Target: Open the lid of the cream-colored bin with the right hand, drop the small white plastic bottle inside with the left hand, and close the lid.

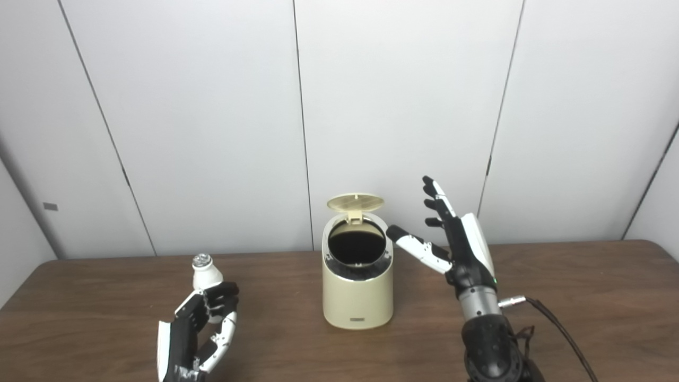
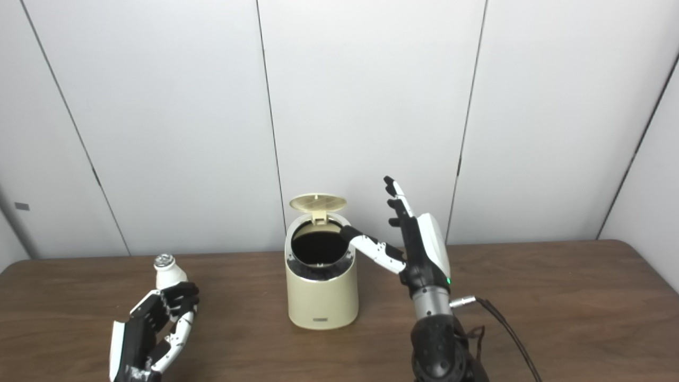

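Cream bin (image 1: 358, 297) gapes, lid (image 1: 355, 202) upright — left robot hand (image 1: 204, 323) is near bottle (image 1: 206, 271).

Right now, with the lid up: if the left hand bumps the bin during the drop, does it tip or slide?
The bin looks like a light plastic shell, dark and apparently empty inside, so it probably slides easily on the smooth table. Its raised lid sits high at the back, so a rim-level knock may tip it.

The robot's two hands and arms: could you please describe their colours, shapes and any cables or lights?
Both the left hand and the right hand have black fingers with white panels and white backs. The right one sits on a silver cylindrical wrist above a black forearm. A green light glows near that wrist, and a black cable plugs into it by a metal connector.
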You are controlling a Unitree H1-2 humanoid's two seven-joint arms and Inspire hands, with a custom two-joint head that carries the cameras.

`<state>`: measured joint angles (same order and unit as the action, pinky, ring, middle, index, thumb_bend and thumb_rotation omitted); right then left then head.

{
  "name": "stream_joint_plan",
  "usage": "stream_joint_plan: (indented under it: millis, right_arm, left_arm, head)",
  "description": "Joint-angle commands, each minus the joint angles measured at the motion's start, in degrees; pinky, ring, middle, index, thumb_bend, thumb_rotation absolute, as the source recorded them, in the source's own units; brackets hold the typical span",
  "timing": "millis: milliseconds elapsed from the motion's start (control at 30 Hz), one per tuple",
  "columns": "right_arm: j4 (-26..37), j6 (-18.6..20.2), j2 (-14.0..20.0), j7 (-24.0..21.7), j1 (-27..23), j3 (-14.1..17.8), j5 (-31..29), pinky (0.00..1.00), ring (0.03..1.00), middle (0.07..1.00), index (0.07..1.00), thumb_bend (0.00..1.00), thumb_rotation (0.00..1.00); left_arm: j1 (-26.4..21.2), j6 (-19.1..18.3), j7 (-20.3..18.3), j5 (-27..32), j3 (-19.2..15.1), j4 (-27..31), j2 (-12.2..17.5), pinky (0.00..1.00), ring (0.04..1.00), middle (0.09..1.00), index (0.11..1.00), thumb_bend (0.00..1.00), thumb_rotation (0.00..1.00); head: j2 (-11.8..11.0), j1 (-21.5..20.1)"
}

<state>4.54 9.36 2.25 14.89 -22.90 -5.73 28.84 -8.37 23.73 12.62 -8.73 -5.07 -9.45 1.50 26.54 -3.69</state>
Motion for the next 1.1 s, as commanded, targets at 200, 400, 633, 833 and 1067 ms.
stream_joint_plan:
  millis: [200,400,633,833,1067]
  right_arm:
    - [1.8,-11.2,0.9,8.5,7.2,2.8,2.3,0.57,0.696,0.739,0.714,0.28,0.23]
    - [0.1,-18.4,1.9,10.6,13.1,4.6,0.1,0.53,0.642,0.69,0.649,0.33,0.15]
    - [-5.9,-29.7,2.5,12.9,17.2,5.6,-2.0,0.49,0.613,0.671,0.646,0.32,0.22]
    - [-8.5,-31.0,2.1,13.3,17.8,6.6,-2.1,0.54,0.65,0.682,0.653,0.32,0.28]
    - [-10.2,-32.0,2.3,14.0,16.9,7.4,-1.8,0.55,0.648,0.683,0.657,0.31,0.25]
  left_arm:
    - [2.5,1.3,-0.1,-0.1,0.1,-2.5,0.5,0.54,0.611,0.634,0.615,0.24,0.12]
    - [2.6,2.0,-0.2,0.5,-0.1,-2.7,0.9,0.54,0.615,0.636,0.615,0.25,0.1]
    - [4.0,2.0,-0.7,1.5,-0.5,-0.5,1.3,0.54,0.619,0.637,0.614,0.25,0.13]
    - [7.0,-0.2,-1.4,2.8,-1.3,6.9,0.3,0.53,0.602,0.618,0.602,0.29,0.18]
    - [12.1,-8.9,4.3,-7.8,-4.9,16.3,-2.8,0.44,0.522,0.562,0.614,0.74,0.17]
  head:
    - [0.0,0.2]
    - [-0.1,0.5]
    - [-0.3,0.2]
    - [-0.2,0.6]
    - [-0.1,1.4]
